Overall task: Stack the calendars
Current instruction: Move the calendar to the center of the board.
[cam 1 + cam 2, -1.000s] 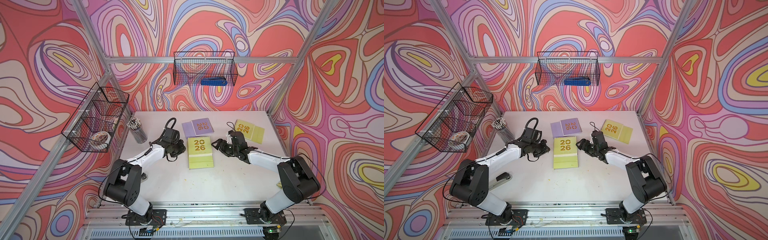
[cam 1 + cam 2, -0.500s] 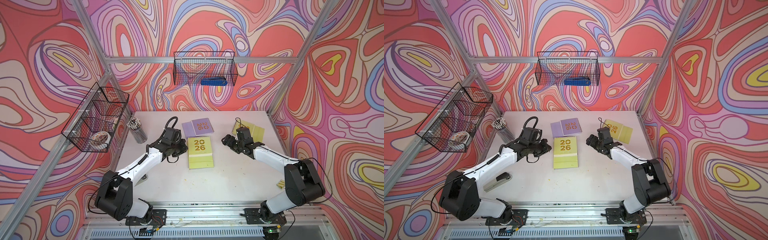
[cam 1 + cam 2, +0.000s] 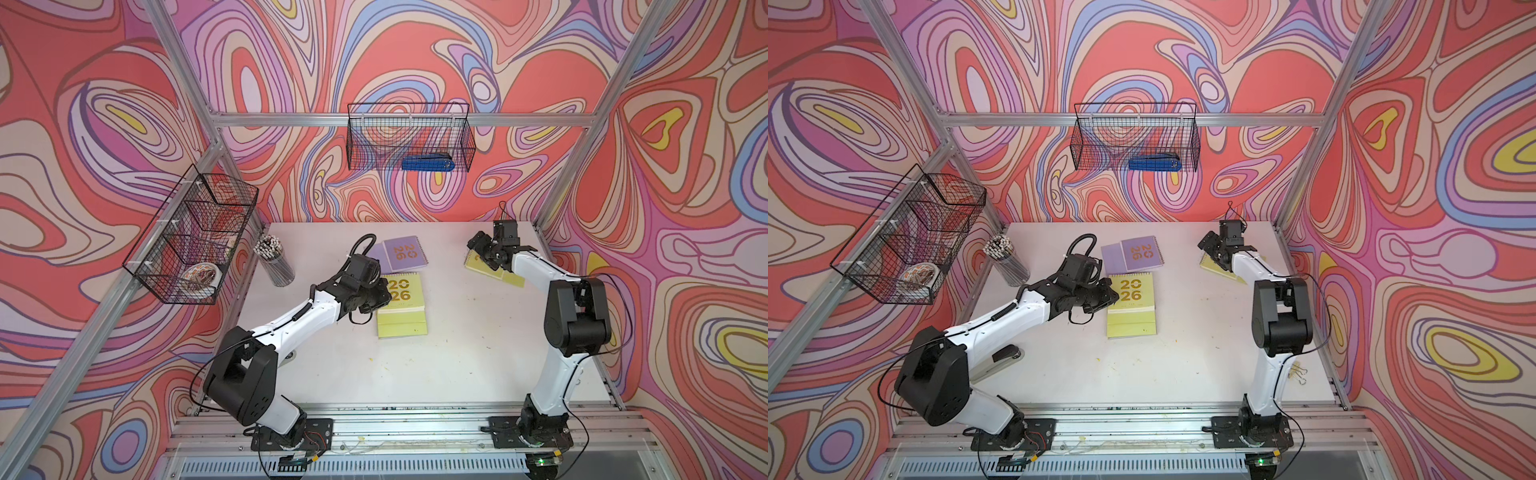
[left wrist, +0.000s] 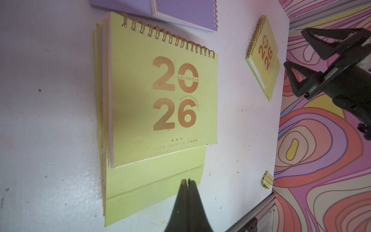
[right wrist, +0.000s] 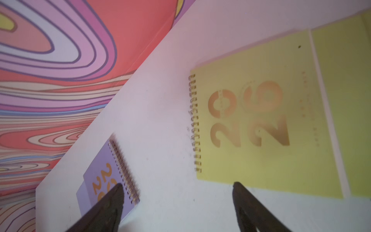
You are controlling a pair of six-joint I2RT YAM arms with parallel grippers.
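Note:
A stack of yellow-green calendars lies mid-table; the left wrist view shows its gold "2026" cover over other layers. A lilac calendar lies just behind it. A single yellow-green calendar lies at the back right. My left gripper is shut and holds nothing, at the stack's left edge. My right gripper hangs open over the bare table beside the single calendar's spiral edge, holding nothing.
A cup of pencils stands at the back left. A stapler lies under the left arm. Binder clips sit near the right edge. Wire baskets hang on the left wall and back wall.
My right arm has swung away from the middle stack to the back right, over the single yellow-green calendar, and its jaws have spread wider. The left arm has stretched slightly along the stack.

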